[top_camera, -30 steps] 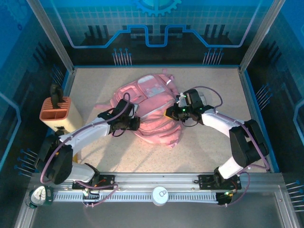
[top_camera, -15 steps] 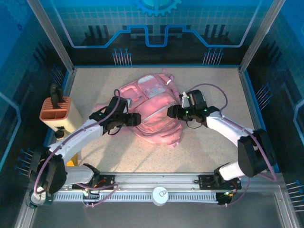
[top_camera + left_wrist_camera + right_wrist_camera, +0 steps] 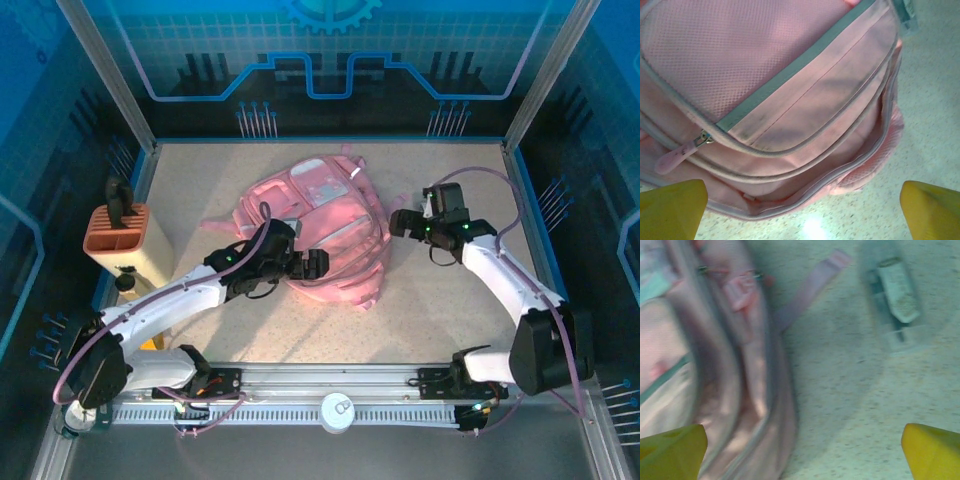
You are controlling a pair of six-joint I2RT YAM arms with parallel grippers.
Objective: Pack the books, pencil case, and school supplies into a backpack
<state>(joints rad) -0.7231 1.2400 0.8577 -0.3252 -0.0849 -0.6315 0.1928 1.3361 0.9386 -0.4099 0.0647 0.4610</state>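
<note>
Backpack (image 3: 325,215) first: big soft pink fabric one with zip pockets, lying flat around the middle of the speckled beige desk (image 3: 440,320). Left end effector (image 3: 316,264) hanging over its near end, yellow fingertips (image 3: 670,212) spread fully wide, nothing between them. From the left wrist, looking down at a pink mesh front panel (image 3: 715,50), a grey-trimmed pocket (image 3: 815,100) and a pink zip pull (image 3: 675,159). Lower zip line possibly gaping a bit, hard to be sure. Right end effector (image 3: 402,222) just beside the bag's right flank, also fully spread and empty. Moving over bare desk near a loose pink strap (image 3: 810,287) and some small clear packet-looking item (image 3: 895,300), too blurry to call.

Guessing at what could go wrong: could end up pinching only the top layer of floppy fabric on a straight drop with the left one. Could also snag the zip pull and drag the whole bag instead of opening it. Nothing pinning the bag, so likely to slide on any sideways tug. Could clip that clear item on a swing inward with the right one too.

Pose: left arm stretched low and diagonal from its base toward the bag, wrist tipped down. Right arm folded at the elbow by the right edge, forearm reaching inward, wrist angled down.
</note>
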